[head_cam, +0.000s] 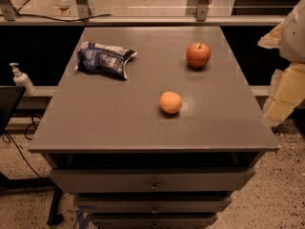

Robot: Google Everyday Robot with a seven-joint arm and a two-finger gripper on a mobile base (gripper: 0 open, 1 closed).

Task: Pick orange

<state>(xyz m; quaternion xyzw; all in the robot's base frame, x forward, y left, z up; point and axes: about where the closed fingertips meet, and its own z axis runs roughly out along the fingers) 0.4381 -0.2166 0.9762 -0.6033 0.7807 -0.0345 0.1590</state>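
The orange (170, 102) is a small round pale-orange fruit. It sits on the grey cabinet top (109, 123), a little right of centre and toward the front. My gripper (285, 87) shows as pale, blurred shapes at the right edge of the view, beyond the cabinet's right side. It is well to the right of the orange and apart from it.
A red apple (198, 55) with a stem stands behind and to the right of the orange. A dark blue chip bag (103, 59) lies at the back left. Drawers (152, 180) are below the front edge. A pump bottle (21, 79) stands off to the left.
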